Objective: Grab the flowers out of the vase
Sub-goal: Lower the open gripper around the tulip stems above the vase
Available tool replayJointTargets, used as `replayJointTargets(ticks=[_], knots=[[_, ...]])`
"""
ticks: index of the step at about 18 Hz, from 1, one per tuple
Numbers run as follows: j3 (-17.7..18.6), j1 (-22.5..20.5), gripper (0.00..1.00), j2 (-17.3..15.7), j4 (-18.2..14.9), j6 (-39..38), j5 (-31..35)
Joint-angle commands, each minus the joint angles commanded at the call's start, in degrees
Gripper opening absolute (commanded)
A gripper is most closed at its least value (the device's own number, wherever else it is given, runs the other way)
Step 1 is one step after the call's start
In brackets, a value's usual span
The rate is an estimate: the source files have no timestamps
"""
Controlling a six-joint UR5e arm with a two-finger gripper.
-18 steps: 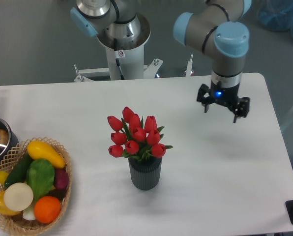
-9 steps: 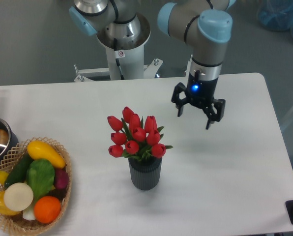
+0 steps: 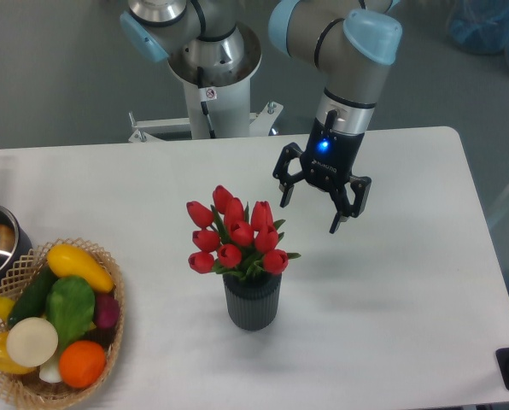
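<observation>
White table (image 3: 408, 282) under even light, grey floor (image 3: 58, 77) behind, blue bundle (image 3: 485, 34) at upper right.

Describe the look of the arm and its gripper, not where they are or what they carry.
The arm has silver-grey cylindrical links with light blue caps on its joints. The gripper is black, with two thin fingers and a small blue light glowing on its body. A black cable runs down the pale mounting column behind the table, near a small red and white sticker.

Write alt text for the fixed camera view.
A robot arm's open tool hovers just right of red tulips standing in a ribbed dark grey vase on a white table. A wicker basket of vegetables sits at the left.
</observation>
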State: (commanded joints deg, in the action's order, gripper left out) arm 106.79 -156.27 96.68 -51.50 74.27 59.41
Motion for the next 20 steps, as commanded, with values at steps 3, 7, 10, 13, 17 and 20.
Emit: replayJointTargets(ticks=[3, 7, 10, 13, 17, 20], knots=[[-1.05, 1.23, 1.0, 1.31, 0.26, -0.27, -0.96], [-1.41, 1.5, 1.0, 2.9, 0.62, -0.18, -7.54], [-1.32, 1.5, 1.0, 3.51, 0.7, -0.09, -10.36], [-0.79, 1.5, 1.0, 3.52, 0.7, 0.0, -12.04], [-0.7, 1.5, 1.0, 4.04, 0.7, 0.26, -14.23], [-0.7, 2.11, 1.0, 5.53, 0.79, 0.35, -16.78]])
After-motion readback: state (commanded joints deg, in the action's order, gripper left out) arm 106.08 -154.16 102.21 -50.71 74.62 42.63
